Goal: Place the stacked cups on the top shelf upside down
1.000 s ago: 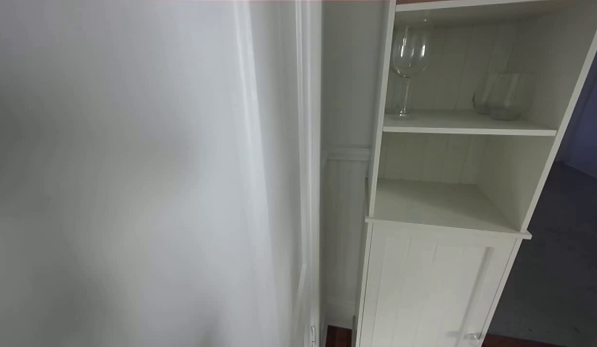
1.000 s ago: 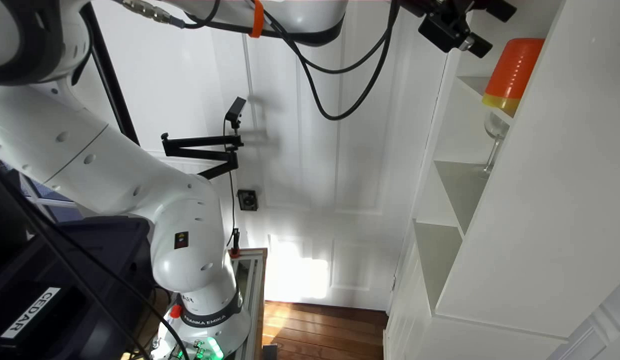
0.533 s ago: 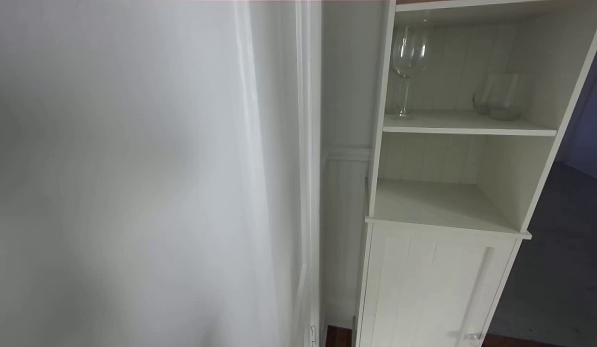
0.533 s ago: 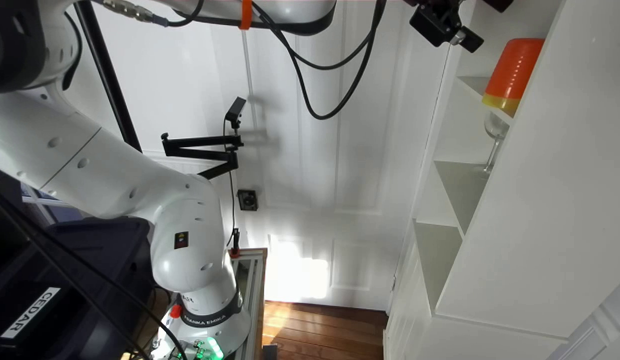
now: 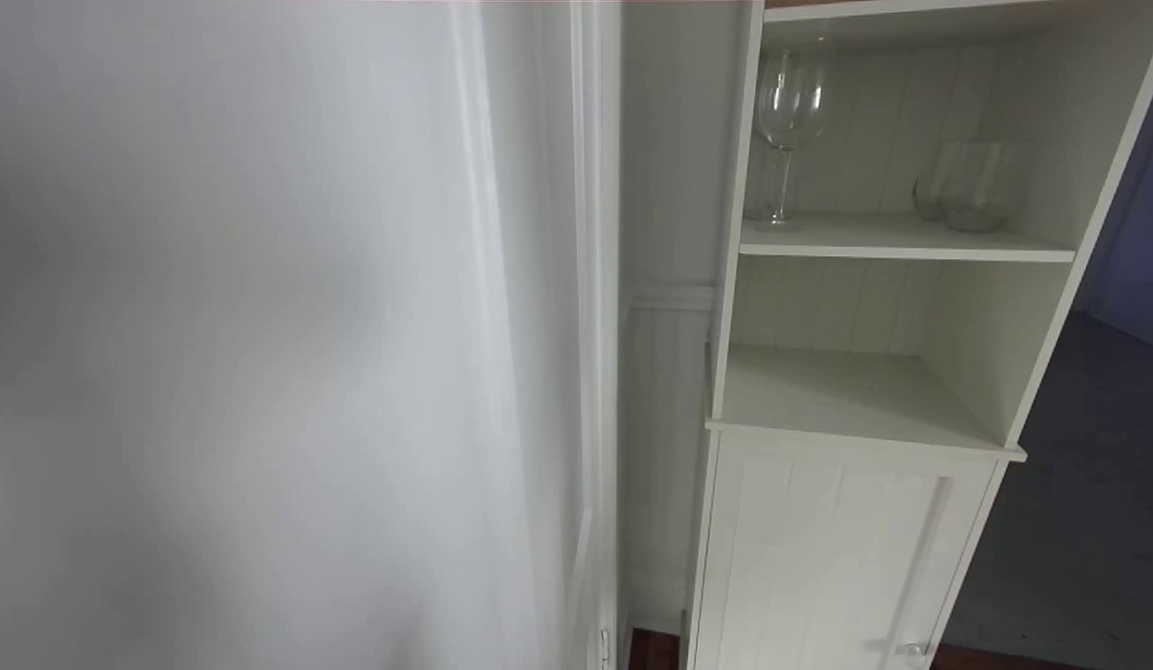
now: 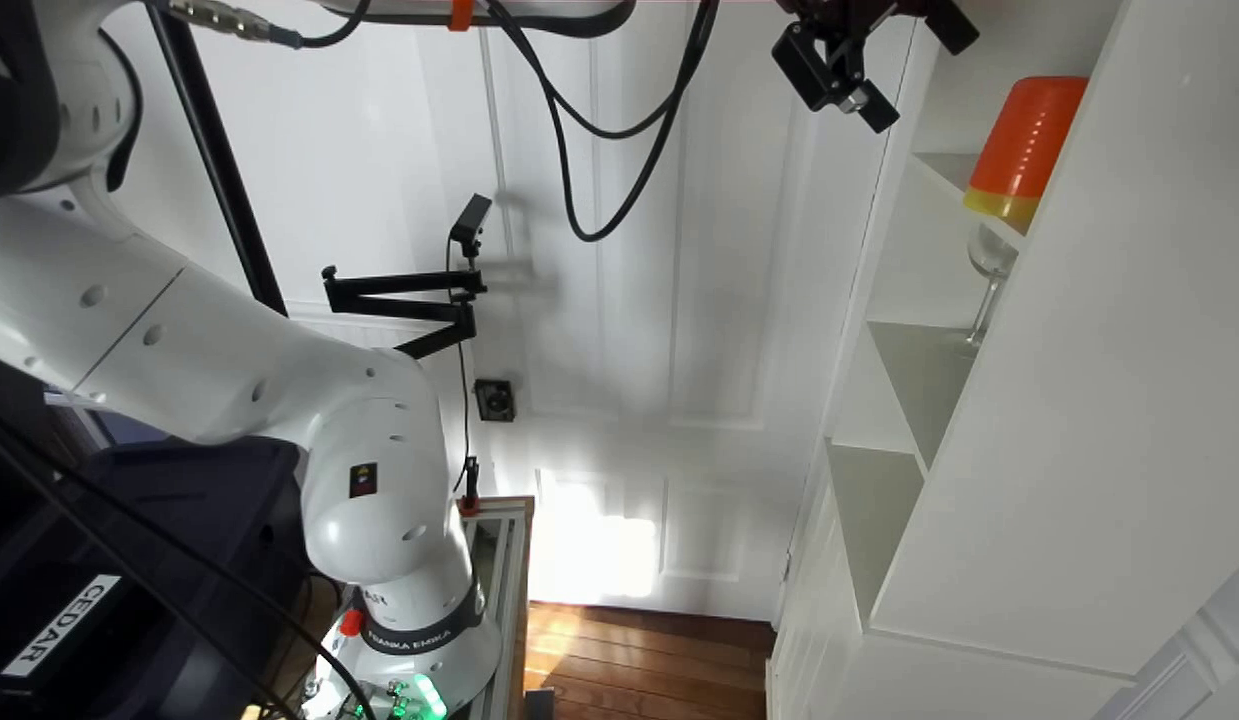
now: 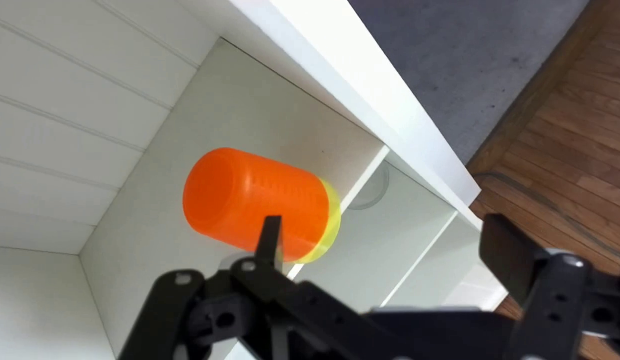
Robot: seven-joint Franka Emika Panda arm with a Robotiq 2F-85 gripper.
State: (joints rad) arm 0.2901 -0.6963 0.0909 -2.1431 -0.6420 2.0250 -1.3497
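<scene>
Upper right of frame, the gripper [image 6: 918, 67] has drawn left, jaws apart, clear of the cups [image 6: 1027, 142]; they stand inverted on the shelf [image 7: 239, 110]; placing looks done.

Strong light is blowing out the door [image 6: 589, 540] low down and streaking the floor [image 6: 557, 632] in an exterior view. Lower shelves [image 5: 846, 391] are sitting in dim shade. Wrist view: panel [image 7: 346, 55] is glaring white; fingers [image 7: 510, 255] are blurring, out of focus.
</scene>
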